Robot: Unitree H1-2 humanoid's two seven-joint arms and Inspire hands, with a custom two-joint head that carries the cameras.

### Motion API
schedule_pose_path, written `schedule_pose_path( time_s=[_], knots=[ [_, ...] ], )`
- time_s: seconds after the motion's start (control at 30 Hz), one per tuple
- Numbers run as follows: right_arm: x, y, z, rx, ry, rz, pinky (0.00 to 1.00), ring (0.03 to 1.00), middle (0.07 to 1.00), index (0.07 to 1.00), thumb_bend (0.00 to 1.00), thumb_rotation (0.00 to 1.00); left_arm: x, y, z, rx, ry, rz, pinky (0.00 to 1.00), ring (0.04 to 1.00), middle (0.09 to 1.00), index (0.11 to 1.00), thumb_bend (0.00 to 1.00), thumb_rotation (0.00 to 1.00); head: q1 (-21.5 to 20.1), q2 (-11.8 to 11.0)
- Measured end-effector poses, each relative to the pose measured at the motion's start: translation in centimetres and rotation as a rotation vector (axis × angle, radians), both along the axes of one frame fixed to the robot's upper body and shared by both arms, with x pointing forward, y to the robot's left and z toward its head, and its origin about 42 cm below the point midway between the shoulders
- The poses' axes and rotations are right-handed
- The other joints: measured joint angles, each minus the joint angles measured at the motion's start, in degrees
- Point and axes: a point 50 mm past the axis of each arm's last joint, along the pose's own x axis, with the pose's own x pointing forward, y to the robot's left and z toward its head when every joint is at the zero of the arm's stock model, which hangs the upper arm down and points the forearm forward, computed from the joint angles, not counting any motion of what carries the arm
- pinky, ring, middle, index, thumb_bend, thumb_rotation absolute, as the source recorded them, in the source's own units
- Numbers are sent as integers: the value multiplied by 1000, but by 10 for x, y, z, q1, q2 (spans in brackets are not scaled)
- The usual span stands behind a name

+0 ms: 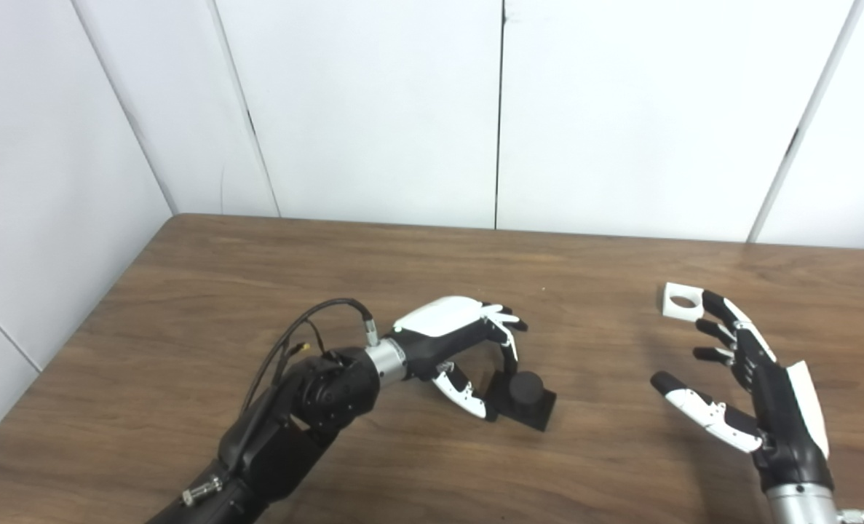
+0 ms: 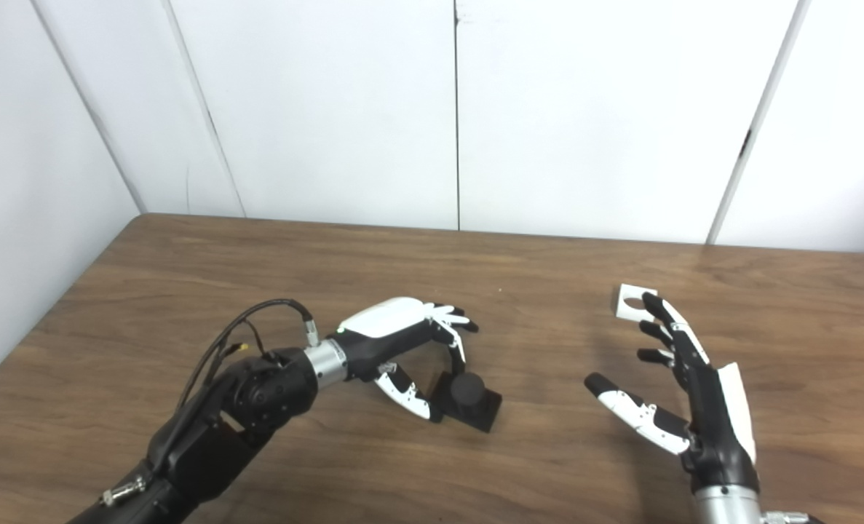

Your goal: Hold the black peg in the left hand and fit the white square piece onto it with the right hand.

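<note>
A brown wood-grain counter (image 1: 257, 291) ran up to white wall panels (image 1: 373, 109) at the back and on the left, and it carried only two loose things. The black peg (image 1: 527, 389), a short round stud standing upright on a flat square black base, sat on the counter a little right of the middle. The white square piece (image 1: 681, 300), with a round hole through its middle, lay flat on the counter farther back and well to the right, well apart from the peg.

The left hand (image 1: 461, 349) reached in from the lower left, palm down, its fingers (image 1: 508, 327) curled over the far-left side of the peg and its thumb (image 1: 468, 393) low beside the base. The fingertips stood just beside the peg, with a gap showing between fingers and thumb; whether they touched it could not be told, and the hand was not closed on it. A black cable (image 1: 308, 327) looped above the left wrist.

The right hand (image 1: 752, 386) stood at the lower right with fingers spread and thumb held out to the left, holding nothing. Its uppermost fingertip lay just beside the right edge of the white square piece. Bare counter lay between the two hands, and nothing stood between the peg and the piece.
</note>
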Motion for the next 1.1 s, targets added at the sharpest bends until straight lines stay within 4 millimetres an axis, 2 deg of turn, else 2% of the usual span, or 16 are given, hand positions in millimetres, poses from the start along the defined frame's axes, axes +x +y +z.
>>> schedule_pose_path(
  time_s=[0.17, 0.27, 0.37, 0.4, 0.43, 0.57, 0.67, 0.77, 1.1],
  knots=[
    [-1, 0, 1, 0, -2, -1, 725, 851, 906, 888, 652, 426, -6, -11, 0, -10, 2, -33, 1000, 986, 924, 491, 520, 76, -28, 11],
    [-2, 0, 5, -6, -9, -7, 705, 842, 902, 885, 672, 445, -9, -11, -2, -16, 13, -37, 1000, 987, 926, 491, 521, 74, -87, 20],
    [-2, 3, 9, -14, -16, -15, 705, 836, 894, 882, 705, 479, -10, -5, -2, -17, 26, -42, 1000, 980, 920, 491, 521, 71, -200, 31],
    [-1, 5, 10, -17, -18, -21, 705, 836, 895, 883, 714, 485, -11, 1, -2, -19, 31, -47, 1000, 979, 920, 491, 521, 70, -226, 31],
    [-1, 6, 10, -17, -17, -27, 714, 839, 897, 883, 723, 482, -12, 4, -2, -16, 31, -53, 1000, 977, 919, 491, 521, 70, -226, 31],
    [4, 13, 12, -9, -11, -56, 757, 850, 896, 880, 756, 471, -14, 27, 0, 0, 49, -46, 1000, 968, 912, 491, 522, 63, -320, 22],
    [11, 16, 19, -12, -31, -60, 771, 851, 894, 877, 758, 459, -14, 38, 1, 8, 43, -47, 1000, 964, 909, 491, 522, 61, -343, 17],
    [15, 15, 25, -22, -49, -71, 764, 845, 889, 875, 752, 444, -14, 39, -1, 1, 44, -55, 1000, 964, 910, 491, 522, 61, -352, 11],
    [21, 3, 33, -80, -73, -112, 733, 827, 882, 866, 760, 420, -13, 40, -2, -7, 41, -68, 999, 963, 911, 491, 522, 60, -346, 7]
  ],
)
